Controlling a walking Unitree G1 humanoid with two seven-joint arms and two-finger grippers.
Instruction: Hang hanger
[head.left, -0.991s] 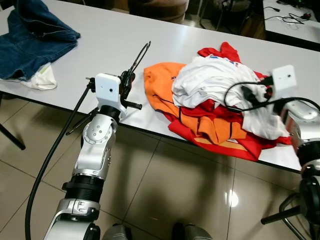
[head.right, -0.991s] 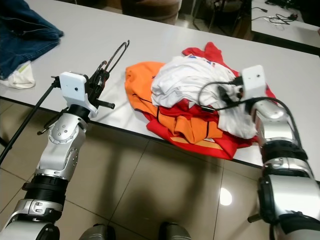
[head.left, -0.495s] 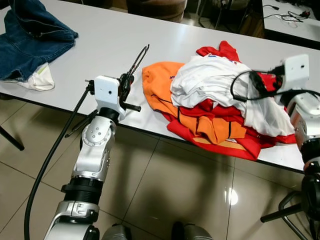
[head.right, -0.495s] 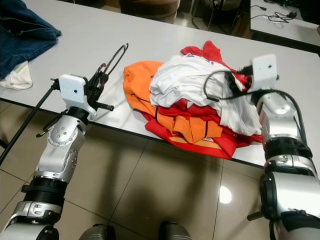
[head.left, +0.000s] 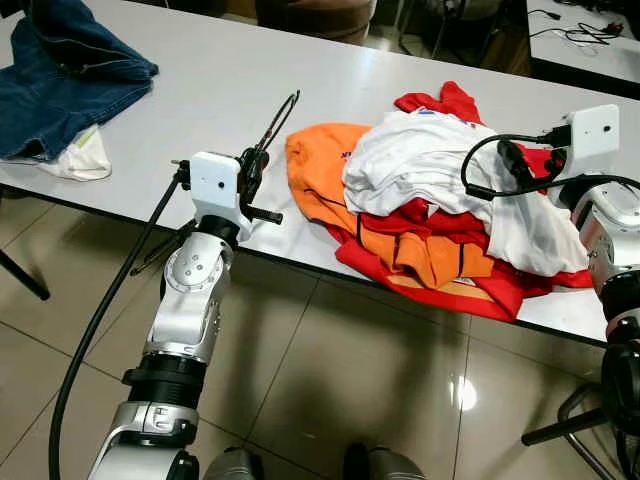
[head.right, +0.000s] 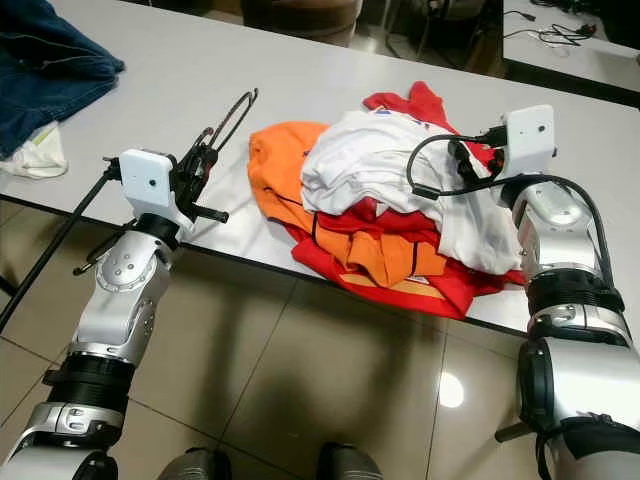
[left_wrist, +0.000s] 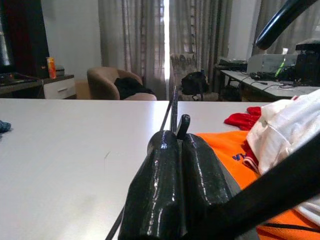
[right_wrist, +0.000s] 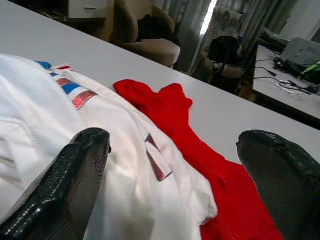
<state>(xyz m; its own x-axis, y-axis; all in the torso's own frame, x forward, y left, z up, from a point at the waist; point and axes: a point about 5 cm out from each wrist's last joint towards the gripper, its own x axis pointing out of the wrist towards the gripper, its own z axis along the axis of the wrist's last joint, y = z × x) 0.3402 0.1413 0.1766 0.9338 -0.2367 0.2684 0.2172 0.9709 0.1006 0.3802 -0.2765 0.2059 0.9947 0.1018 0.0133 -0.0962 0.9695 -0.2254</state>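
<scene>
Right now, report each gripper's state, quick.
Left gripper: shut on the thin black wire hanger, above the white table.
Right gripper: open, holding nothing, over the white shirt on the clothes pile.

Both arms are built of rounded, brushed-silver metal segments joined by black ribbed collars. The left arm (head.left: 190, 300) carries a boxy white wrist camera housing (head.left: 213, 180) with a small dark lens, and a thick black cable (head.left: 100, 320) hangs in a long loop beside it. The right arm (head.right: 555, 260) bears the same white box (head.right: 528, 140), with black cables (head.right: 440, 165) looping from it. The left gripper's fingers (left_wrist: 170, 190) are glossy black and finely pebbled, as are the right's (right_wrist: 65, 190).
</scene>
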